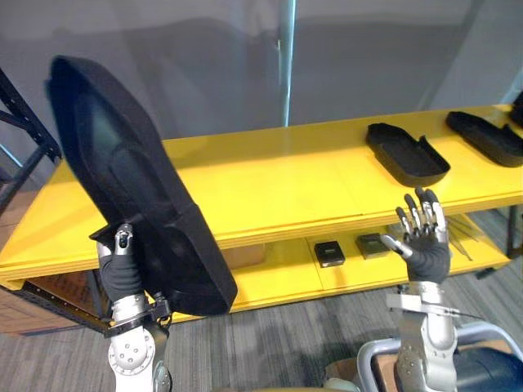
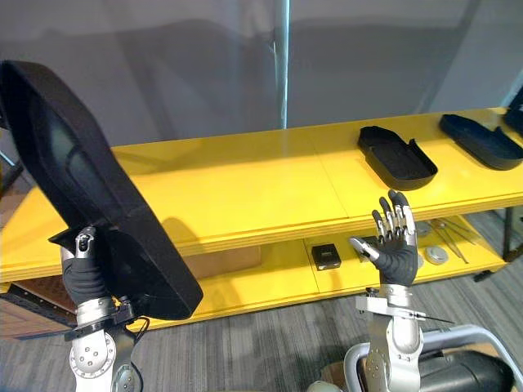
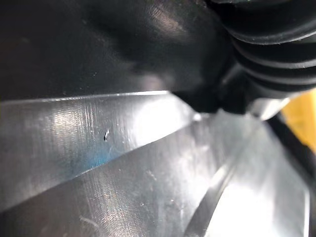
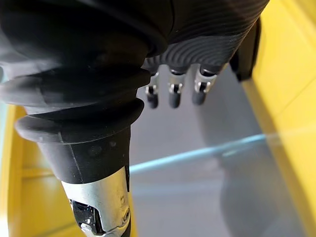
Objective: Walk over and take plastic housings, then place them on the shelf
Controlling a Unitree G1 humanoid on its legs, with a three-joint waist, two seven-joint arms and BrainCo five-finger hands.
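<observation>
At lower left, our left hand [image 1: 121,268] grips a housing [image 1: 122,163], its long axis tilting up-left, just before the shelf [image 1: 270,184]. Our right hand [image 1: 425,245] is spread, empty.

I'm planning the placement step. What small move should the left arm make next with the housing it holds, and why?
Probably tip the held housing forward and lower it flat onto the bare yellow shelf top. The left hand holds it nearly upright at the shelf's left end, and another housing lies further right, so this stretch looks free.
</observation>
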